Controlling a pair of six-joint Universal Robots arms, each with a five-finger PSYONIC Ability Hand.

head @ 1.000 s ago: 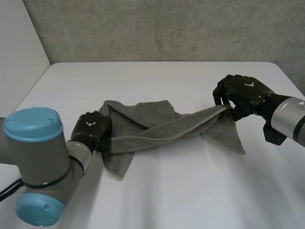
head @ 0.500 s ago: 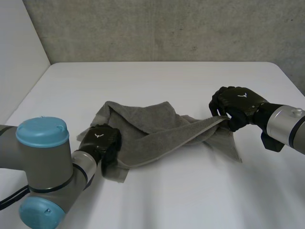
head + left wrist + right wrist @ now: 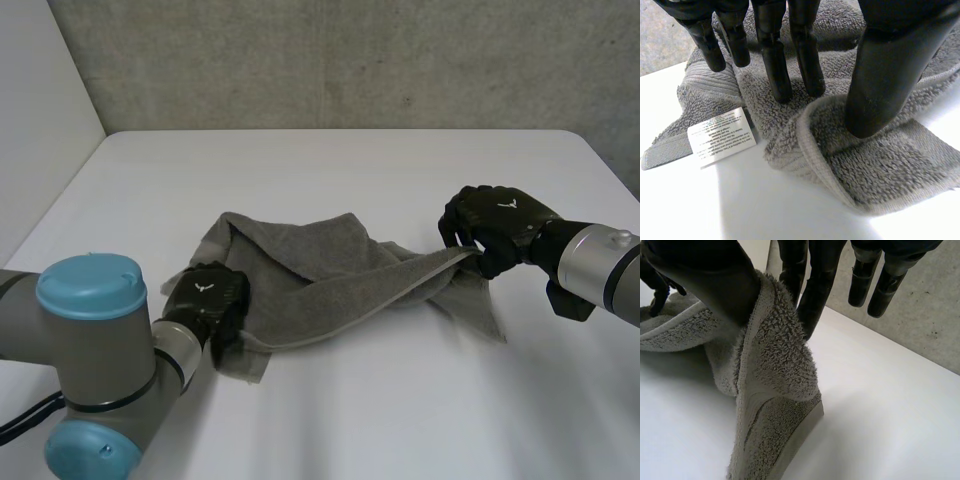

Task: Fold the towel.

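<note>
A grey towel (image 3: pixel 310 255) lies crumpled on the white table (image 3: pixel 360 410), with one edge stretched as a band toward the right. My left hand (image 3: pixel 205 298) rests on the towel's near-left end. In the left wrist view its fingers (image 3: pixel 774 55) are straight, tips on the towel (image 3: pixel 890 170), and its thumb presses down beside them, so the hand is open. My right hand (image 3: pixel 495 218) holds the towel's right end slightly above the table. In the right wrist view its thumb (image 3: pixel 705 275) pinches the towel's edge (image 3: pixel 775 360) against the fingers.
A white care label (image 3: pixel 721 136) lies flat on the table at the towel's left end, near my left fingertips. A grey wall stands behind the table (image 3: pixel 350 60). Bare table lies in front of the towel and on its far side.
My left hand has let go of the towel's left end and now rests open on it. The band has sunk toward the table. My right hand has shifted slightly down, still holding.
</note>
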